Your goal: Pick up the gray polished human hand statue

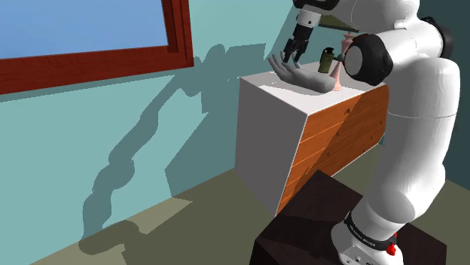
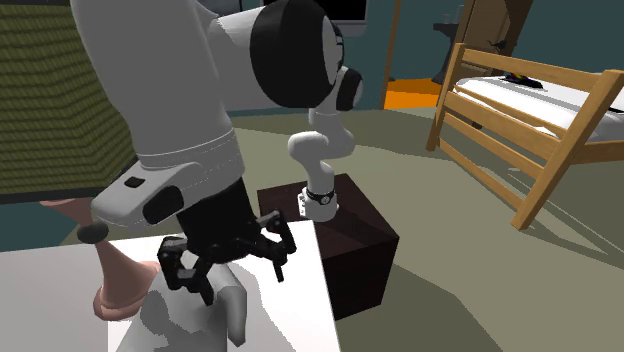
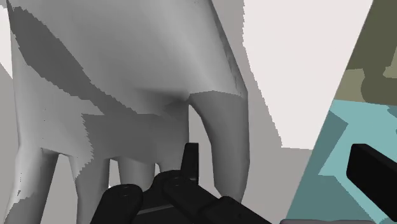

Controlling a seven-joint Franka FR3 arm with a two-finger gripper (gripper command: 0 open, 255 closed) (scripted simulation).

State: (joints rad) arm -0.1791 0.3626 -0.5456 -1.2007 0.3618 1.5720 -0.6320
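Hand statue [image 1: 301, 74], plain grey, lies on the white top of a cabinet [image 1: 263, 139] with a wooden front, near an olive bottle [image 1: 326, 60]. My arm rises from the dark stand [image 1: 312, 222], arches over the cabinet and aims my gripper [image 1: 292, 54] steeply down at the statue's fingers [image 3: 222, 140]. My jaws stand wide apart, gripping nothing. One grey finger lies between them; I cannot tell whether they touch it.
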